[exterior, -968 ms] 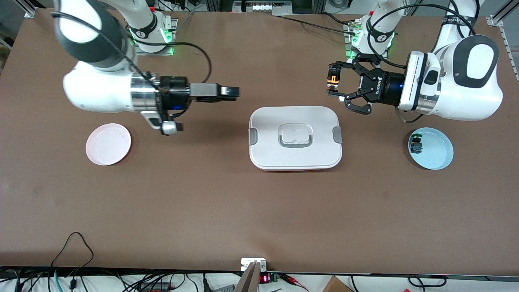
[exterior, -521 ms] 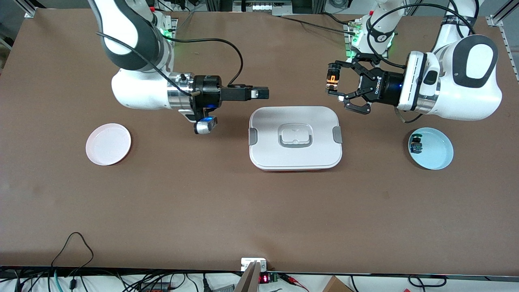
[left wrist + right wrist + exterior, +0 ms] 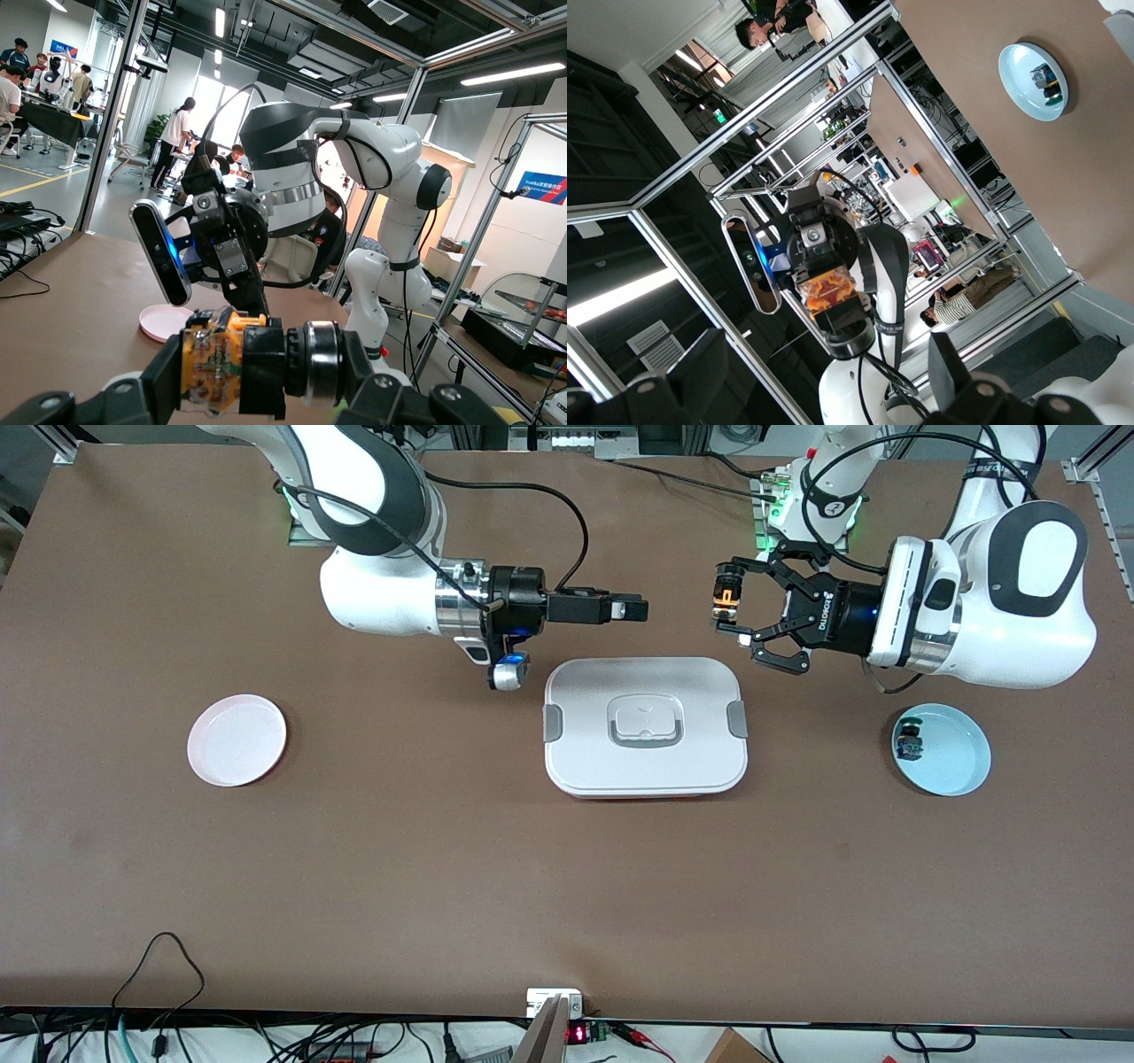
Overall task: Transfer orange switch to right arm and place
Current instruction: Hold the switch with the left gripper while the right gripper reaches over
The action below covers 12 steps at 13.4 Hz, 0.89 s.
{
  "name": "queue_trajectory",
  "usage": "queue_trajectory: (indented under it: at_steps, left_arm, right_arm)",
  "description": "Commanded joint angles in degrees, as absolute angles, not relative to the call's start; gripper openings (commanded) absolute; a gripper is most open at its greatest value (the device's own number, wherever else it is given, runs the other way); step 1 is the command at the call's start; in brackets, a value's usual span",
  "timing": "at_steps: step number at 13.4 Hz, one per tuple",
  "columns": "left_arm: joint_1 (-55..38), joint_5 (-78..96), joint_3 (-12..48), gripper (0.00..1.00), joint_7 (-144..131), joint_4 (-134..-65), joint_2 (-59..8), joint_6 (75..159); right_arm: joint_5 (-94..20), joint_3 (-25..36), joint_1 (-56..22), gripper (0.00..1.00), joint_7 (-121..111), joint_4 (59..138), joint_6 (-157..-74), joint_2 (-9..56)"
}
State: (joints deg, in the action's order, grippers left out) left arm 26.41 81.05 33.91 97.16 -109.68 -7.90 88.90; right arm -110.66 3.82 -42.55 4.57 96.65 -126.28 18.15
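On the brown counter point(image 3: 567, 886), nearest the front camera, a white rectangular lidded box point(image 3: 646, 726) is seen, flanked by a pink round plate point(image 3: 236, 740) and a light-blue round plate point(image 3: 952, 757). Over the counter, the small black-bodied orange switch point(image 3: 726, 600) is gripped in the clenched left claw point(image 3: 737, 613). It is faced by the released right claw point(image 3: 634, 610), with a gap between them.

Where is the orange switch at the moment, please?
In the front view, the orange switch is held in the left gripper, in the air above the table, beside the white box.
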Motion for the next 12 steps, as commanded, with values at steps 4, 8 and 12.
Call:
queue_trajectory:
  at_steps: [4,8,12]
  left_arm:
    - [26.89,83.06,34.1,0.0,96.68,-110.48,-6.5,88.51]
    - [26.89,83.06,34.1,0.0,96.77,-110.57,-6.5,88.51]
    - [26.81,84.19,34.28,0.0,96.77,-110.57,-6.07,88.68]
  right_arm:
    - [-112.76,4.31,-46.32,1.0,2.46,92.2,-132.89,20.21]
    - [-112.85,4.31,-47.37,1.0,-1.14,90.44,-135.26,21.18]
    - [-115.56,4.31,-48.43,1.0,-3.78,90.26,-137.02,21.71]
